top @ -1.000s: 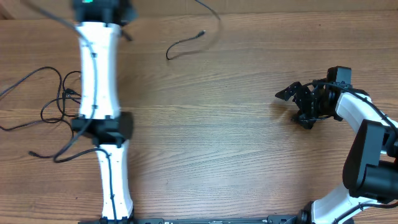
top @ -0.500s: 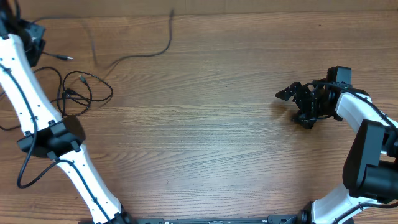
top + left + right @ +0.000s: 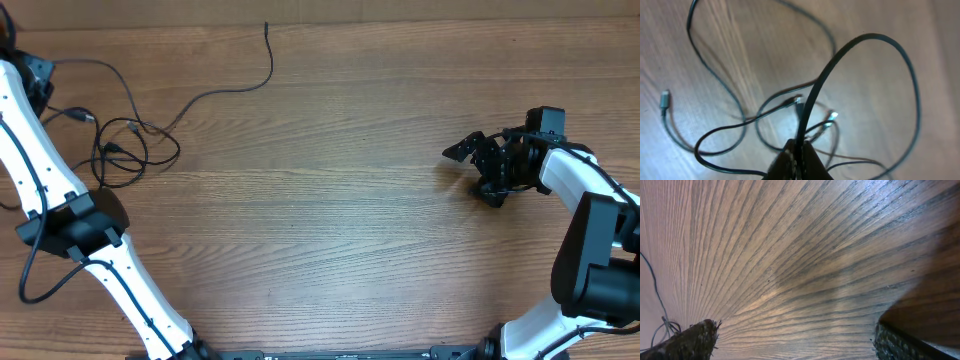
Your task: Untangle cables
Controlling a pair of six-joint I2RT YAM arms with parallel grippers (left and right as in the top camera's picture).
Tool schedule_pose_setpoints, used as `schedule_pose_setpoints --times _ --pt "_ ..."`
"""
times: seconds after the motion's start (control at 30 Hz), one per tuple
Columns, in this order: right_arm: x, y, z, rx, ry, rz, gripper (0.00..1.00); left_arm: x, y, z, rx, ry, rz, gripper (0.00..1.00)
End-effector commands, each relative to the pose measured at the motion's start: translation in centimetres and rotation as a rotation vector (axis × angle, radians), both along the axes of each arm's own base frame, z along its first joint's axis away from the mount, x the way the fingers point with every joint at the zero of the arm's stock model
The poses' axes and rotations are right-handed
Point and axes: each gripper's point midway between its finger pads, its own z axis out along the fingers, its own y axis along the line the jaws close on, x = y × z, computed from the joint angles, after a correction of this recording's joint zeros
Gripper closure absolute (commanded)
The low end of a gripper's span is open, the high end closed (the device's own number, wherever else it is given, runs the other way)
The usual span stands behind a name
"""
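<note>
– End effectors first: how does each one stand?

– Left end effector [image 3: 799, 156], at 6 o'clock in its wrist view, is pinched tight on 1 black cable [image 3: 812, 95]. That cable rises from the fingertips and arcs in a big loop toward 3 o'clock. Right end effector [image 3: 472, 172] sits at 3 o'clock over the wooden worktop [image 3: 330, 220], jaws spread wide with only bare wood between them.

– And where are the cables?

– From overhead, the cables [image 3: 110, 148] lie in a loose tangle at 9 o'clock, just beside the white left arm [image 3: 40, 170] and well apart from the right end effector. 1 long strand [image 3: 225, 91] trails from the tangle toward 11 o'clock and ends near the worktop's far edge.

– Any plugs showing?

– Under the left wrist, 2 small plugs [image 3: 798, 100] lie close together amid crossing loops, and 1 grey plug [image 3: 663, 100] rests apart at 9 o'clock. It is not clear whether the loops are knotted or merely overlapped.
</note>
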Motion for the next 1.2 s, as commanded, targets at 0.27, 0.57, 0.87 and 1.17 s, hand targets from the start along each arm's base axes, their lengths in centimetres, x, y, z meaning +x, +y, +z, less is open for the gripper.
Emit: schedule_pose_setpoints --times 0.27,0.57,0.87,1.17 --pt "-0.9 -1.7 -2.1 -0.086 0.056 -0.020 0.00 -1.9 -0.2 -4.9 -0.057 0.186 -0.010 0.00" --pt "-0.9 -1.7 -2.1 -0.086 0.056 -0.021 0.00 -1.6 -0.9 -5.2 -0.097 0.172 -0.021 0.00" --pt "-0.9 -1.7 -2.1 -0.086 0.057 -0.020 0.00 -1.4 -1.2 -5.2 -0.101 0.168 -0.027 0.00" --pt "-0.9 -1.7 -2.1 -0.086 0.056 -0.021 0.00 -1.4 -1.2 -5.2 -0.101 0.168 -0.027 0.00"
